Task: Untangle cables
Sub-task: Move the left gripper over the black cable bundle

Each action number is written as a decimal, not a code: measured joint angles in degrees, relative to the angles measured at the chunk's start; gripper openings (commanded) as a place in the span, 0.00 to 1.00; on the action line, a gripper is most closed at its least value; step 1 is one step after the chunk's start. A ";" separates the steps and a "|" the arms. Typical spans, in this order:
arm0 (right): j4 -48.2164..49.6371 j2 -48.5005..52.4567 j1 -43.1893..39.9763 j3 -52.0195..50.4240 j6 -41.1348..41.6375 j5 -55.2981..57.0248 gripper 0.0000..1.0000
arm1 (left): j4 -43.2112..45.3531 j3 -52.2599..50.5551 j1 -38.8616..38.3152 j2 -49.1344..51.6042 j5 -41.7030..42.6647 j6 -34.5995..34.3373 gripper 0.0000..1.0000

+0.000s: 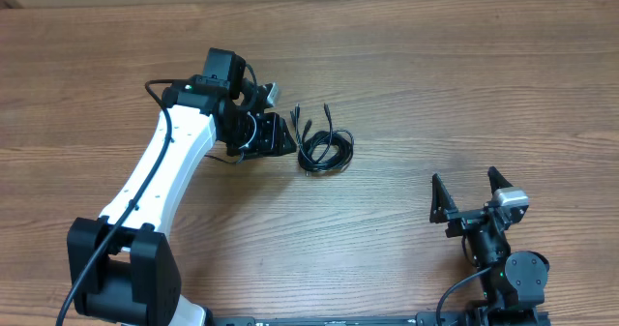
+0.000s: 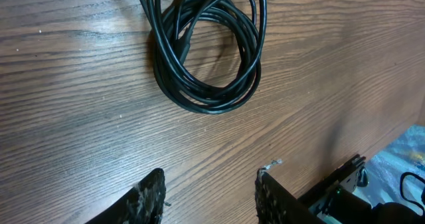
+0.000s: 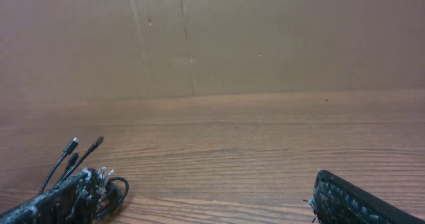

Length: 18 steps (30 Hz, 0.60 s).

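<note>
The cables [image 1: 325, 148] lie as one small coil of thin black cords on the wooden table, plug ends pointing to the far side. My left gripper [image 1: 287, 137] stands just left of the coil, open. In the left wrist view the cables [image 2: 255, 74] rest ahead of the left gripper [image 2: 209, 181], apart from both fingers, with bare wood between the jaws. My right gripper [image 1: 464, 178] is open at the near right, well away from the coil. Low in the right wrist view, the cables [image 3: 126, 186] show at the left past the right gripper [image 3: 204, 181], partly behind its left finger.
The wooden table [image 1: 464, 65] carries nothing else. A brown cardboard wall [image 3: 265, 38] rises along its far edge. The white left arm [image 1: 160, 171] stretches from the near-left base toward the coil.
</note>
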 measured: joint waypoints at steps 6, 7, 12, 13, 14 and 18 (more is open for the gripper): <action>0.00 0.00 0.00 0.00 0.02 0.02 1.00 | 0.76 0.02 0.00 0.00 -0.98 -0.33 0.55; 0.00 0.00 0.00 0.00 0.00 -0.02 1.00 | 0.87 0.09 0.00 0.00 -1.49 -0.68 0.57; -0.02 0.00 0.00 0.00 0.00 0.00 1.00 | -1.33 4.98 0.00 0.07 -6.23 -2.60 0.59; 0.00 0.00 0.00 0.00 0.02 0.00 1.00 | -1.53 6.45 -0.02 0.07 -6.80 -2.80 0.59; 0.00 0.00 0.00 0.00 0.00 0.00 1.00 | -1.60 7.93 -0.11 0.07 -7.28 -3.04 0.59; -0.02 0.00 0.00 0.00 0.02 0.02 1.00 | -0.57 10.60 -2.93 0.07 -9.01 -4.76 0.47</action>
